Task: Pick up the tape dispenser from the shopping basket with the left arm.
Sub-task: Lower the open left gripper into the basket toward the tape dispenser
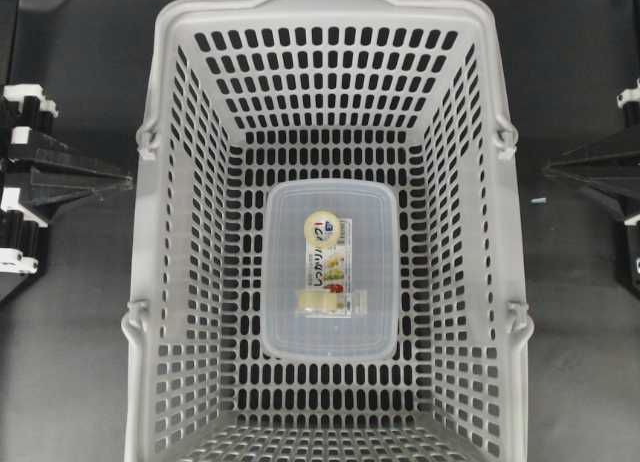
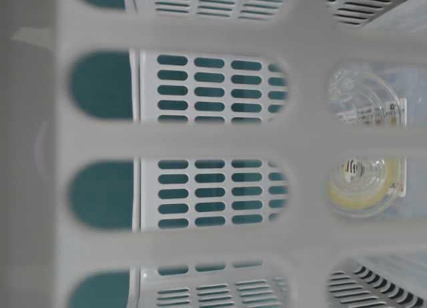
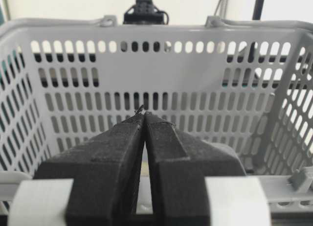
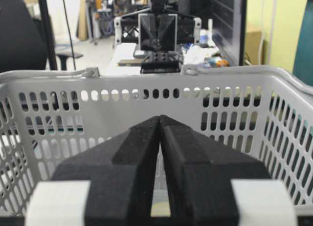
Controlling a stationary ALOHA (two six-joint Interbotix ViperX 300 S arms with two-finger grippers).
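Your left arm (image 1: 60,177) is parked outside the shopping basket's (image 1: 150,102) left wall, on the dark tabletop (image 1: 70,332). The left gripper (image 3: 145,119) points level at that wall, its fingers pressed together at the tips and grasping nothing; a thin slit shows only further back.

The basket fills the middle of the tabletop and runs off the near edge of the overhead view. A clear plastic container with the tape dispenser (image 1: 331,269) lies flat on the slotted floor, at about the floor's centre and clear of all four walls. Its long axis runs from the far wall toward the near wall, crosswise to the left gripper's line of reach, and its label faces up. It lies to the right of your left fingertips and below the rim, so the wall stands between them.

Judged from this, your coming move needs a lift over the left rim, a descent into the basket, and opened fingers. Neither arm looks clearly nearer. The box is flat and smooth, and may slip if pinched at its rounded corners.

The right gripper (image 4: 160,119) waits outside the right wall, likewise clenched and empty. Through it you see a workshop with desks, a dark screen and a yellow-green wall. The table-level view shows only basket slots at close range, with the dispenser blurred behind them.
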